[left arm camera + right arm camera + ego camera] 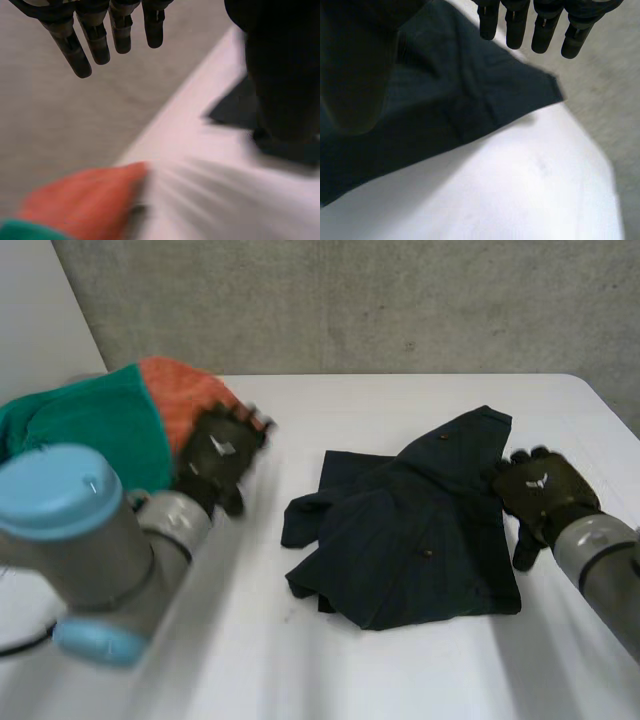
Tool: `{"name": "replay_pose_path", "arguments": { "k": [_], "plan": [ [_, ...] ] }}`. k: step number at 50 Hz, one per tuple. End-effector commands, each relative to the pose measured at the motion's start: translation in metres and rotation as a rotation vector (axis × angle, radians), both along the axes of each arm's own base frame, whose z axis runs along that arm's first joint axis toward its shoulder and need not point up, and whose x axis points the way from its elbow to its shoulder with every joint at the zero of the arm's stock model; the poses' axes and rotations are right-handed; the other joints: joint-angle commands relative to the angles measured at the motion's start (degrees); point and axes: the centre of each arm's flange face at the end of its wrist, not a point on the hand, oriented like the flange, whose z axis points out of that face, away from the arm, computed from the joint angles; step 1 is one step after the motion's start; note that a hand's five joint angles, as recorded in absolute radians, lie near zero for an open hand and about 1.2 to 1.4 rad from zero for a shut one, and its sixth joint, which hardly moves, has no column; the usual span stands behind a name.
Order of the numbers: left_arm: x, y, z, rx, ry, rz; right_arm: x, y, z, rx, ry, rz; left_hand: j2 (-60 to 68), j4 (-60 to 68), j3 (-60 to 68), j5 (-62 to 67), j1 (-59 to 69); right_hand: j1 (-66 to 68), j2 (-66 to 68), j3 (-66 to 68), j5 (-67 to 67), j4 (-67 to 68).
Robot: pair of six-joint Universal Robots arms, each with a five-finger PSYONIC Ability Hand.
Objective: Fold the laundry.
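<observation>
Shirt (410,540) (dark navy, a few buttons showing) lies crumpled on the desk (400,670), just off centre toward 3 o'clock. It's partly doubled over itself, with one corner sticking out toward 1 o'clock and a loose flap at its 9 o'clock side. Right robot hand (540,490) sits at the shirt's 3 o'clock edge, back of the hand up, thumb pointing toward 6 o'clock. Can't tell from the head view whether it touches the fabric. In the right wrist view the fingers (515,30) are straight, side by side above the shirt's corner, with nothing pinched, so it's released. Left robot hand (218,455) is out at the shirt's 9 o'clock, well apart from it and just beside the orange cloth (185,390). In the left wrist view the fingers (80,55) are straight, the thumb stands apart from them and nothing is held, so it's released too. Orange cloth is bunched against a green cloth (90,430) at the desk's 9–10 o'clock edge, green on the outer side and orange toward centre. Left arm (90,550) with its light-blue cap fills the 8 o'clock corner of the head view. Grey wall (350,300) runs behind the desk at 12 o'clock.
</observation>
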Motion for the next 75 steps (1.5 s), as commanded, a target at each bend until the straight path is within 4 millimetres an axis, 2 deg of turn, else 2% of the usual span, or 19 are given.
{"name": "replay_pose_path", "arguments": {
  "k": [1, 11, 17, 22, 25, 30, 31, 34, 35, 39, 43, 47, 53, 61, 66, 67, 68, 69, 75],
  "plan": [
    [-0.011, 0.053, -0.024, 0.287, 0.066, -0.08, -0.004, 0.027, -0.021, 0.202, -0.005, 0.062, 1.28, 1.27, 0.9, 0.19, 1.82, -0.54, 0.14, 0.08, -0.38, 0.28],
    [-0.037, 0.063, -0.046, 0.38, 0.106, -0.136, -0.002, 0.033, -0.048, 0.147, -0.091, 0.061, 8.5, 8.5, 8.13, 7.41, 9.05, 1.32, 1.99, 1.93, 1.47, 2.14],
    [-0.048, 0.055, -0.065, 0.37, 0.094, -0.116, 0.001, 0.029, -0.066, 0.153, -0.076, 0.062, 27.97, 27.97, 27.6, 26.88, 28.52, 7.85, 8.52, 8.47, 8.01, 8.67],
    [-0.051, 0.049, -0.059, 0.335, 0.114, -0.099, 0.001, 0.022, -0.074, 0.161, -0.062, 0.057, 68.32, 68.32, 67.95, 67.23, 68.87, 67.11, 67.78, 67.73, 67.26, 67.93],
    [-0.055, 0.046, -0.046, 0.294, 0.133, -0.105, 0.001, 0.013, -0.062, 0.112, -0.067, 0.041, 68.37, 68.37, 68.0, 67.28, 68.92, 67.2, 67.87, 67.81, 67.35, 68.02],
    [-0.052, 0.043, 0.035, 0.084, 0.22, -0.132, 0.002, 0.002, -0.002, -0.092, -0.093, 0.031, 68.37, 68.37, 68.0, 67.28, 68.92, 67.2, 67.87, 67.81, 67.35, 68.02],
    [-0.049, 0.046, 0.064, 0.01, 0.256, -0.143, 0.002, -0.001, 0.026, -0.18, -0.098, 0.03, 68.37, 68.37, 68.0, 67.28, 68.92, 67.2, 67.87, 67.81, 67.35, 68.02],
    [-0.044, 0.053, 0.109, -0.101, 0.317, -0.159, 0.002, -0.001, 0.091, -0.359, -0.13, 0.032, 68.37, 68.37, 68.0, 67.28, 68.92, 67.2, 67.87, 67.81, 67.35, 68.02],
    [-0.039, 0.057, 0.14, -0.172, 0.368, -0.167, 0.001, 0.0, 0.108, -0.393, -0.139, 0.029, 68.37, 68.37, 68.0, 67.28, 68.92, 67.2, 67.87, 67.81, 67.35, 68.02],
    [-0.027, 0.069, 0.205, -0.322, 0.477, -0.18, -0.005, 0.011, 0.177, -0.499, -0.182, 0.019, 68.37, 68.37, 68.0, 67.28, 68.92, 67.2, 67.87, 67.81, 67.35, 68.02],
    [-0.02, 0.069, 0.248, -0.432, 0.547, -0.175, -0.003, 0.013, 0.227, -0.599, -0.242, 0.022, 68.37, 68.37, 68.0, 67.28, 68.92, 67.2, 67.87, 67.81, 67.35, 68.02],
    [-0.013, 0.05, 0.271, -0.498, 0.568, -0.132, -0.002, -0.002, 0.25, -0.66, -0.268, -0.002, 68.37, 68.37, 68.0, 67.28, 68.92, 67.2, 67.87, 67.81, 67.35, 68.02],
    [-0.03, 0.008, 0.255, -0.485, 0.515, -0.125, 0.012, -0.027, 0.241, -0.638, -0.27, -0.005, 68.37, 68.37, 68.0, 67.28, 68.92, 67.2, 67.87, 67.81, 67.35, 68.02],
    [-0.061, -0.073, 0.166, -0.378, 0.378, -0.13, 0.041, -0.097, 0.147, -0.477, -0.237, -0.031, 68.37, 68.37, 68.0, 67.28, 68.92, 67.2, 67.87, 67.81, 67.35, 68.02],
    [-0.077, -0.12, 0.089, -0.301, 0.321, -0.116, 0.06, -0.134, 0.079, -0.456, -0.23, -0.068, 66.56, 66.56, 66.19, 65.47, 67.11, 67.2, 67.87, 67.81, 67.35, 68.02],
    [-0.078, -0.127, 0.079, -0.299, 0.314, -0.109, 0.064, -0.138, 0.069, -0.455, -0.229, -0.067, 51.39, 51.39, 51.02, 50.3, 51.94, 53.27, 53.94, 53.88, 53.42, 54.09],
    [-0.078, -0.132, 0.072, -0.301, 0.306, -0.103, 0.067, -0.147, 0.051, -0.461, -0.219, -0.079, 36.92, 36.91, 36.54, 35.83, 37.46, 7.5, 8.17, 8.12, 7.65, 8.32],
    [-0.079, -0.14, 0.059, -0.313, 0.286, -0.084, 0.068, -0.152, 0.043, -0.469, -0.217, -0.092, -1.63, -1.63, -2.0, -2.72, -1.08, -2.8, -2.13, -2.19, -2.65, -1.98],
    [-0.07, -0.15, 0.062, -0.355, 0.272, 0.009, 0.067, -0.157, 0.039, -0.494, -0.206, -0.148, -1.63, -1.63, -2.0, -2.72, -1.08, -2.8, -2.13, -2.19, -2.65, -1.98]
  ]
}}
